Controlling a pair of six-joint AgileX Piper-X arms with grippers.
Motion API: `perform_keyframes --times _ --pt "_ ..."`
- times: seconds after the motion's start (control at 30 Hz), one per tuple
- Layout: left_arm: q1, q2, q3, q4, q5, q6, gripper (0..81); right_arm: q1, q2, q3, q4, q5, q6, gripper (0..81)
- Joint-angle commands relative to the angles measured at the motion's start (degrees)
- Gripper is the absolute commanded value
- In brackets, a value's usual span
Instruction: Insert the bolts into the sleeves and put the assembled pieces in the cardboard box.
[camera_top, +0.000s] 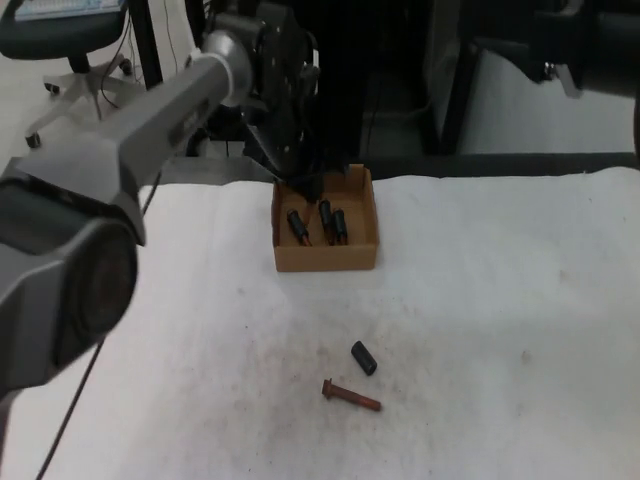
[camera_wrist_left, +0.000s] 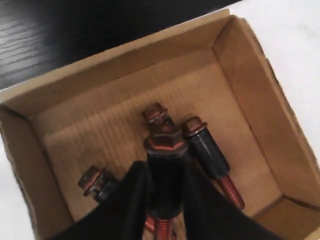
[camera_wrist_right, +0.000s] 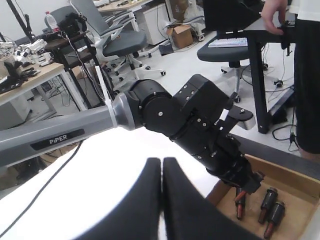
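Observation:
My left gripper (camera_wrist_left: 166, 172) is shut on an assembled piece (camera_wrist_left: 165, 150), a copper bolt in a black sleeve, and holds it over the inside of the cardboard box (camera_wrist_left: 250, 105). Three more assembled pieces (camera_wrist_left: 210, 152) lie on the box floor beneath it. In the high view the left gripper (camera_top: 303, 188) hangs at the box's (camera_top: 325, 258) far left corner. A loose black sleeve (camera_top: 363, 357) and a loose copper bolt (camera_top: 351, 395) lie on the white cloth nearer me. My right gripper (camera_wrist_right: 161, 200) is shut with nothing in it, raised and facing the left arm (camera_wrist_right: 200, 120).
The white cloth (camera_top: 500, 300) covers the bench, with open room to the right of the box. Beyond the bench's far edge is a light grey floor with office chairs (camera_wrist_right: 120, 42) and desks. A person stands at a desk (camera_wrist_right: 280, 35) behind.

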Motion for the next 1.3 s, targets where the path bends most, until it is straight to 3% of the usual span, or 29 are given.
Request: perform_keyframes --times 0.0,0.17,0.23,0.33,0.4,0.43,0.5,0.57,0.7,0.73,0.97,1.27 --pt "-0.16 1.2 -3.01 1.83 -0.49 -1.23 0.1 -0.49 -0.75 -0.52 1.56 -0.41 -0.01 0.8" --pt "-0.16 1.4 -2.99 1.01 -0.49 -0.56 4.4 -0.49 -0.75 -0.52 1.56 -0.41 -0.01 0.8" --pt "-0.16 1.4 -3.16 0.52 0.12 0.13 14.6 -0.49 -0.75 -0.52 1.56 -0.41 -0.01 0.8" --pt "-0.16 1.4 -3.45 0.54 2.13 0.03 36.5 -0.49 -0.75 -0.52 1.76 -0.41 -0.01 0.8" --pt "-0.16 1.4 -3.45 0.89 2.13 -1.63 44.4 -0.49 -0.75 -0.52 1.94 -0.41 -0.01 0.8" --pt "-0.16 1.4 -3.63 1.3 2.13 -2.78 44.7 -0.49 -0.75 -0.52 2.16 -0.41 -0.01 0.8" --pt "-0.16 1.4 -4.52 2.62 2.32 -4.03 43.7 -0.49 -0.75 -0.52 2.81 -0.41 -0.4 0.8" --pt "-0.16 1.22 -5.57 3.6 2.32 -4.03 36.4 -0.49 -0.75 -0.52 4.03 -0.41 -0.46 0.8" --pt "-0.05 0.24 -10.23 8.33 2.09 -2.63 4.2 -0.49 -0.75 -0.52 6.53 -1.51 -2.21 0.8" --pt "-0.05 -0.51 -11.23 9.47 2.09 -0.89 0.2 -0.49 -0.75 -0.52 7.13 -2.04 -3.91 0.8" --pt "-1.02 -11.54 -12.24 17.64 -6.98 11.51 0.3 -0.49 -0.16 -0.37 15.95 -2.94 -10.92 0.8" --pt "-3.57 -29.02 -2.6 24.81 -9.67 12.21 0.3 -0.11 5.14 -0.37 26.32 -2.94 -24.94 0.8"
